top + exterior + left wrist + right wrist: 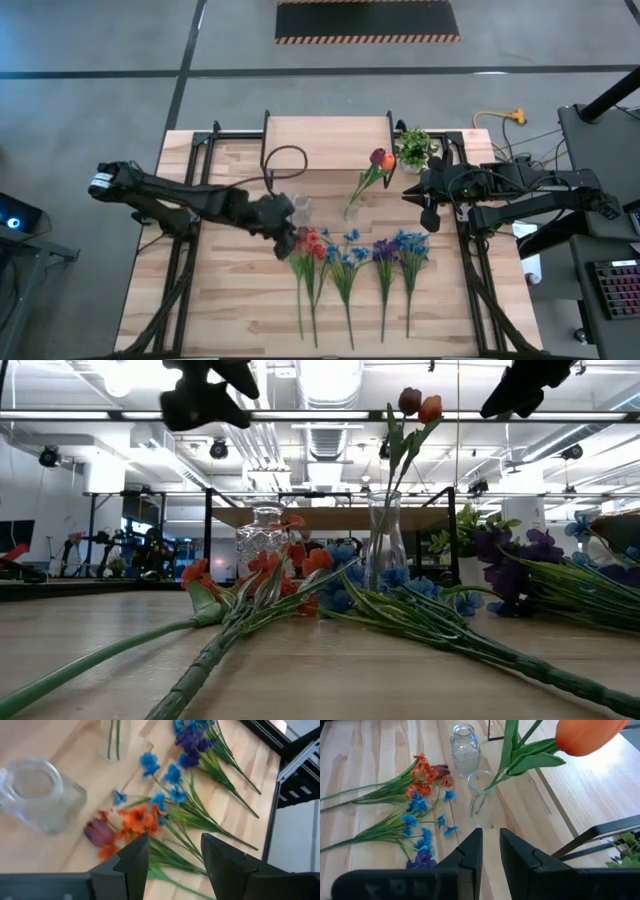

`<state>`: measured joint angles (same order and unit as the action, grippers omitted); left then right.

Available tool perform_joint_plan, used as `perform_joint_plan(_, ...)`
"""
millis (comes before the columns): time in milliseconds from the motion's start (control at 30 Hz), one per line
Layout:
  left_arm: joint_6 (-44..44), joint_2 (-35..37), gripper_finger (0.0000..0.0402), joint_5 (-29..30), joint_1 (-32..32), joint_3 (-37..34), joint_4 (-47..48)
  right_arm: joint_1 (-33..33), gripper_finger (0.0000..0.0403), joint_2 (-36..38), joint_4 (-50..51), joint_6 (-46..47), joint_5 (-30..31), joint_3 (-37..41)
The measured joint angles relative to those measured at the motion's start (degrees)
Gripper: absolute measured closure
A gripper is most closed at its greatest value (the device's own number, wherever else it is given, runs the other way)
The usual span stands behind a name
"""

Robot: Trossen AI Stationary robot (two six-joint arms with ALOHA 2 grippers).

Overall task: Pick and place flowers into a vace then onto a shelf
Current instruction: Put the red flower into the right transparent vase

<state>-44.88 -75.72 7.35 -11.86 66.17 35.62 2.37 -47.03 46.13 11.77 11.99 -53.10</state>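
Hovering above the heads of the flowers (350, 262) lying in a row on the counter (230, 300), the left gripper (283, 238) has its jaws apart with nothing between them; in its wrist view the orange-red cluster (135, 822) and a dark red tulip head (99, 833) sit just ahead of the fingertips. We note two tulips (381, 159) already standing in the slim clear vase (352, 210), leaning toward the shelf (328, 143) behind it. A squat glass jar (301, 210) stands beside the left gripper, holding no flowers. The right gripper (430, 214) waits raised at the counter's right side, jaws nearly together and holding nothing. We judge the step in hand to be the pick of the next stem, with most of the flowers not yet in the vase and the vase not yet on the shelf. The next move, as we read it, calls for lowering the left jaws around a single stem near the orange-red heads without gathering its neighbours, which overlap closely there, and keeping clear of the jar.
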Motion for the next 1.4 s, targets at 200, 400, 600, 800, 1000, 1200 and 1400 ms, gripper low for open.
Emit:
perform_joint_plan(200,-7.0,-4.3,0.024,1.8,-5.6,0.0,1.3,0.0,0.0346,0.0,0.1,-2.4,0.0,0.0)
perform_joint_plan(400,-15.9,-11.5,0.024,1.7,-11.1,0.1,1.2,0.0,0.0346,0.0,0.8,-4.0,-0.1,0.0)
perform_joint_plan(600,-26.6,-18.8,0.024,1.7,-14.6,1.7,0.5,0.0,0.0346,0.0,2.0,-6.3,-0.4,0.0)
perform_joint_plan(800,-34.8,-25.2,0.024,2.0,-15.3,4.4,0.9,0.0,0.0346,0.0,2.0,-8.4,-0.4,0.0)
perform_joint_plan(1000,-39.6,-29.8,0.024,2.2,-15.3,6.8,1.5,0.0,0.0346,0.0,2.2,-8.8,-0.4,0.0)
perform_joint_plan(1200,-43.8,-30.8,0.024,2.0,-15.3,6.8,4.5,0.0,0.0346,0.0,4.3,-8.5,-0.5,0.0)
perform_joint_plan(1400,-43.5,-30.8,0.024,3.7,-15.0,6.4,4.4,0.0,0.0346,0.0,4.4,-8.5,-0.5,0.0)
